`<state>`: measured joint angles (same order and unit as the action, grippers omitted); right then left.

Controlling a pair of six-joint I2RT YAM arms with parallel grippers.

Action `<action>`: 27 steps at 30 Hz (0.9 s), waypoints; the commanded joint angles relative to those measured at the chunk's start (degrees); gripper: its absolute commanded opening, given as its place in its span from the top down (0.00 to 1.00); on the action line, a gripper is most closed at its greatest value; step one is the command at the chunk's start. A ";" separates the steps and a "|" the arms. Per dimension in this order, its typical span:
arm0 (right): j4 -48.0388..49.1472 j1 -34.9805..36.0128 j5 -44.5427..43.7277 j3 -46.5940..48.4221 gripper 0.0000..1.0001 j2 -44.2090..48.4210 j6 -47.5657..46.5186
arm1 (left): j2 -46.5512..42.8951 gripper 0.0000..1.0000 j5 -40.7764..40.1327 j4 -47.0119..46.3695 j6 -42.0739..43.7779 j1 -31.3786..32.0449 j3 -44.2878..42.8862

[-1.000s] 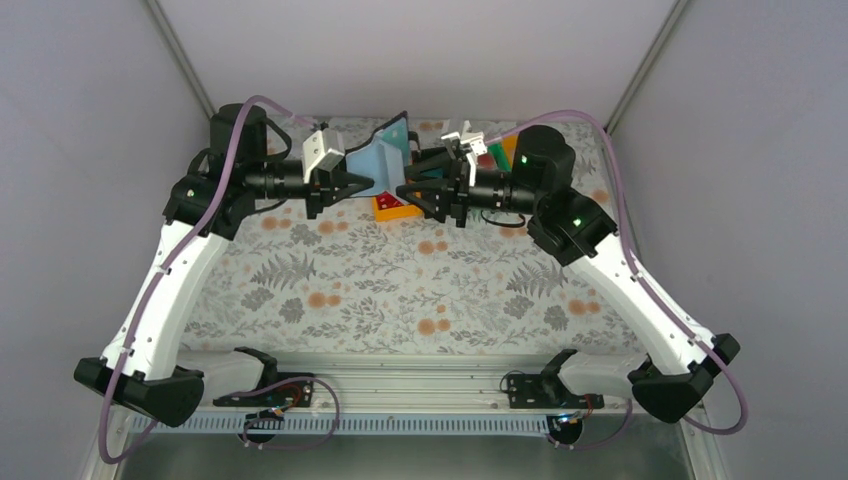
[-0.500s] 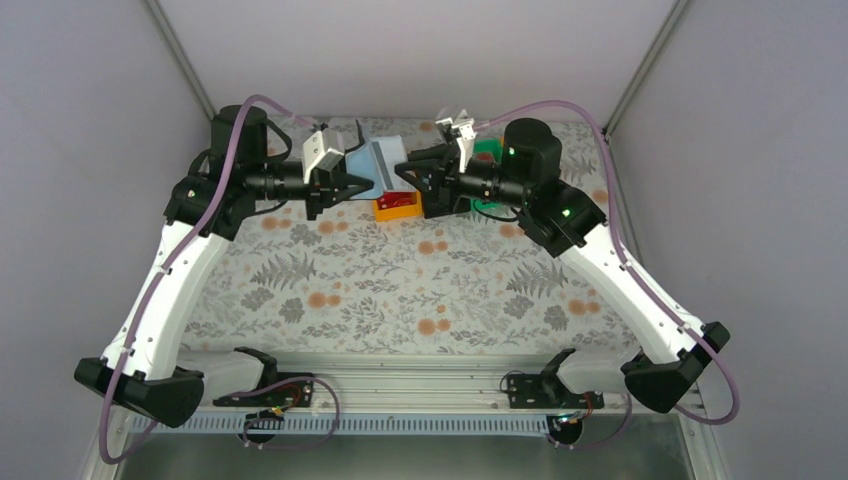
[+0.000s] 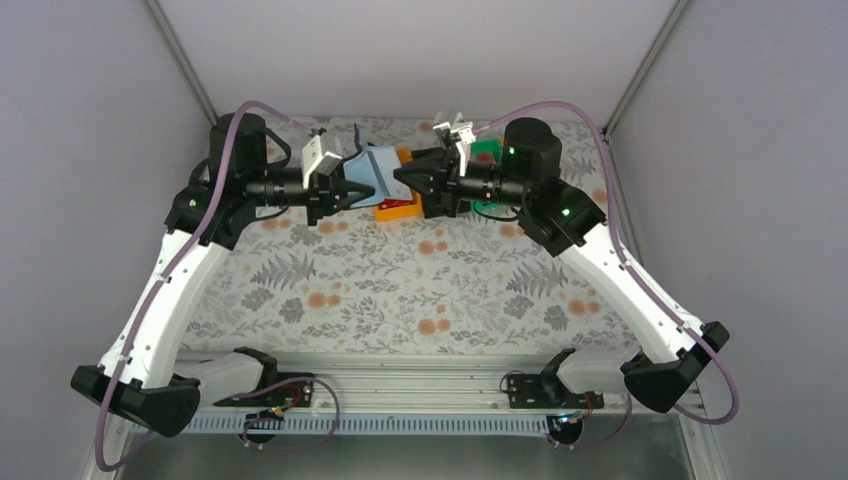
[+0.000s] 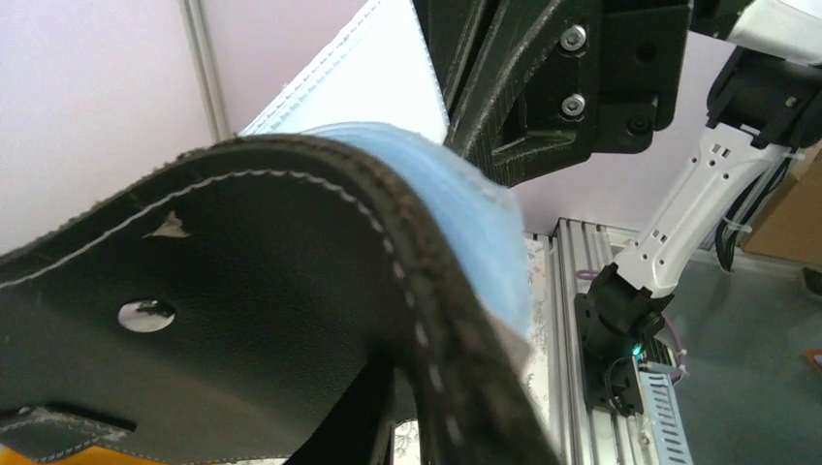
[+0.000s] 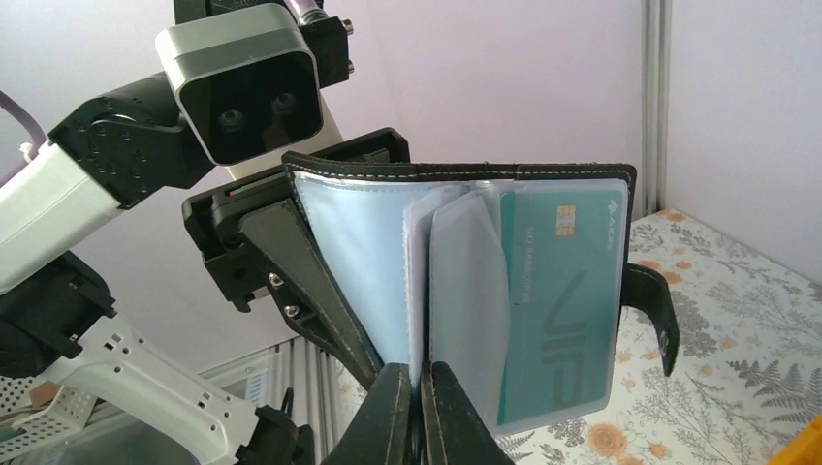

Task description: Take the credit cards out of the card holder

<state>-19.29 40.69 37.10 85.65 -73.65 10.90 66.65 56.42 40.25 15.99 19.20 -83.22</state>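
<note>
Holding the card holder open in mid-air above the table's middle, left gripper clamped on its black cover, I have the right gripper pinched shut on a pale leaf, perhaps a card, best drawn out straight and slowly.

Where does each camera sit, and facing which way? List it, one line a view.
Top external: above and behind the bases, looking down on the floral-cloth table; left arm and right arm show.
Left wrist: on the left arm, facing the right arm across the black stitched leather card holder.
Right wrist: faces the left arm; teal credit card, own shut right gripper.
Shared: all see the holder.
</note>
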 commanded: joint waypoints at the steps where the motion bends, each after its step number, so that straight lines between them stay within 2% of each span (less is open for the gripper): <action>1: 1.54 1.43 6.56 1.54 0.96 0.14 -0.03 | -0.01 0.82 1.44 -4.13 -2.82 0.17 1.03; 4: 1.00 1.57 6.57 1.79 0.96 -0.23 -0.51 | 0.06 0.73 2.95 -4.86 -3.94 0.21 1.45; 7: 0.51 1.59 6.01 2.06 0.96 -0.22 -0.87 | -0.01 0.72 3.34 -4.77 -4.01 0.14 1.61; 11: -0.55 1.58 6.03 2.71 0.96 -0.42 -1.91 | -0.03 0.64 2.12 -4.65 -4.10 0.05 1.54; 12: -0.76 1.59 6.37 2.76 0.96 -0.40 -2.16 | -0.01 0.64 0.99 -4.74 -4.38 0.07 1.64; 13: -1.08 1.59 6.71 2.73 0.96 -0.44 -2.50 | 0.05 0.72 -0.52 -4.80 -4.63 0.07 1.70; 15: -2.05 1.59 7.47 2.79 0.96 0.04 -4.18 | 0.03 0.95 -3.97 -4.94 -5.21 0.05 1.87; 16: -2.80 1.59 7.61 2.70 0.94 0.51 -5.26 | -0.01 0.97 -5.10 -4.92 -5.29 -0.07 1.93; 17: -3.57 1.59 6.96 2.61 0.87 1.04 -6.40 | 0.06 0.97 -5.55 -4.80 -5.02 -0.19 1.93; 20: -5.63 1.27 0.05 1.63 0.74 3.11 -8.38 | -0.10 0.97 -4.65 -4.59 -4.31 -0.15 1.76; 27: -7.61 -0.82 -4.89 -0.03 0.69 6.15 -11.14 | -0.09 0.98 -3.38 -2.73 -0.72 -0.30 0.33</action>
<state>-25.67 40.93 35.16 86.32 -70.00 2.68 66.78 52.90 38.04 12.40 19.11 -81.41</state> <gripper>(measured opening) 0.299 0.049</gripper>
